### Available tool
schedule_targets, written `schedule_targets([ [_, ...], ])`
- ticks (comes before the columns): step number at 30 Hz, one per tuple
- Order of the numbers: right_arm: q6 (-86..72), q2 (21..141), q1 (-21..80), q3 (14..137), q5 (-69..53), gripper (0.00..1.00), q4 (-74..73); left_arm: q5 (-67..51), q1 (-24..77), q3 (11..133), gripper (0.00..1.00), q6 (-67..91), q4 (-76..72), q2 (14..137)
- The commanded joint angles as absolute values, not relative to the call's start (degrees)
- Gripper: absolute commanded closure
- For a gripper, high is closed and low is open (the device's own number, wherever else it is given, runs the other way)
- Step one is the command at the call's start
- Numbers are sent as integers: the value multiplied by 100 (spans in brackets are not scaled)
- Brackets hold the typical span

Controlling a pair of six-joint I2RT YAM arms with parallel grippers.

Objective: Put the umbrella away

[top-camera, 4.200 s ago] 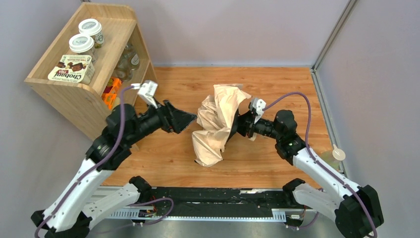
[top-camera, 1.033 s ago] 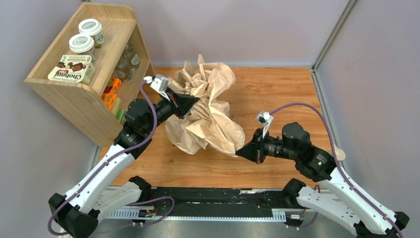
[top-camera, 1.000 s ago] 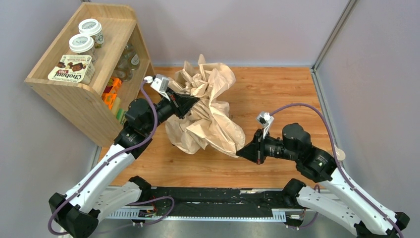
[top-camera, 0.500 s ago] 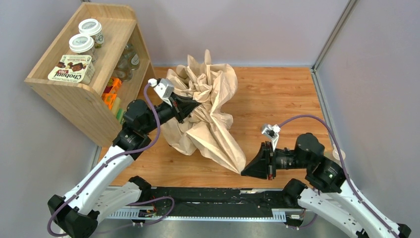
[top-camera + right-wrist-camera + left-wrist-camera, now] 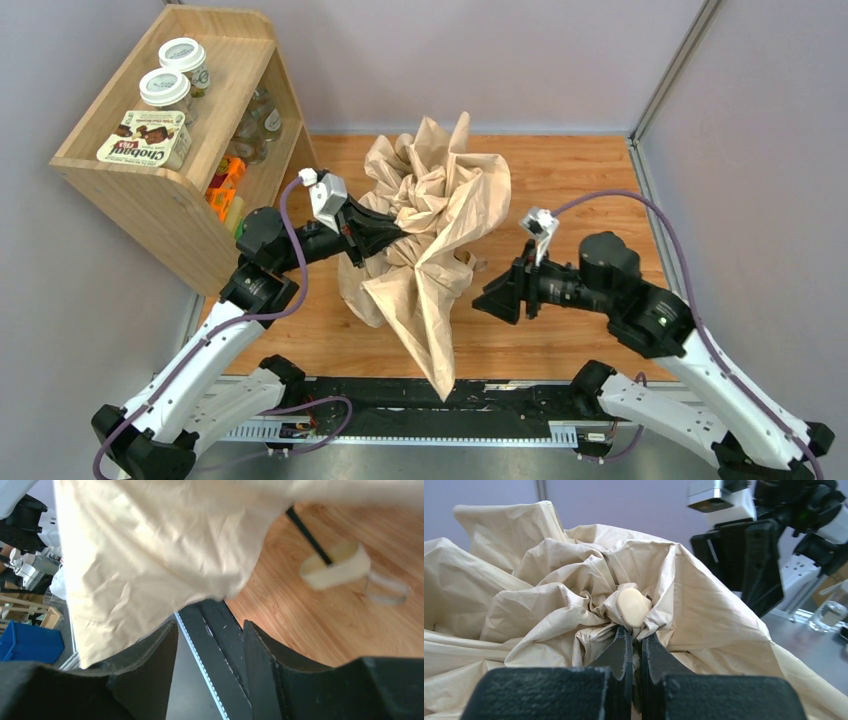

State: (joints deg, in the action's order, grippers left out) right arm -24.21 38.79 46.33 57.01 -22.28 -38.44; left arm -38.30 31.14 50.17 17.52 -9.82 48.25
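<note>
The left gripper [image 5: 392, 236] stays clenched on the umbrella [image 5: 450, 195] at its gathered crown above mid-table, the canopy flap [image 5: 425, 320] now dropped toward the near rail [image 5: 350, 395], and the right gripper [image 5: 487, 298], released and empty, has swung in toward the handle [image 5: 332, 570], likely to fold.

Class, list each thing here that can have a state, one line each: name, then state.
umbrella: canopy loose and crumpled, not folded up, held at its top.
left gripper: shut on the umbrella fabric just under the cream cap.
right gripper: open, holding nothing.
handle: free, no gripper on it.
jars on the shelf: lids on.
</note>
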Motion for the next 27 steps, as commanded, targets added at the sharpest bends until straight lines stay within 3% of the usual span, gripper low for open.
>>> schedule_targets([
  [1,-2267,4639,4676,6274,-2768,49,-2893,-4439,3103,5019,100,2275,-1845,4808],
  [4,-2504,4974,4728,6372,-2988,58,-2331,-4456,3103,4983,100,2399,-1793,4843],
  [12,-2901,5835,4737,6521,-521,53,-2153,-5027,3103,4598,100,3592,-3021,4834],
  [17,-2357,6170,4729,6793,-877,42,-2775,-5089,3103,4579,100,3911,-3227,4808],
  [22,-1723,5407,4737,6794,-703,20,-3839,-4413,3103,4693,100,3314,-2497,4553],
  [27,-1249,4852,4737,6855,-546,14,-4736,-4463,3103,4948,100,2953,-1978,4780],
])
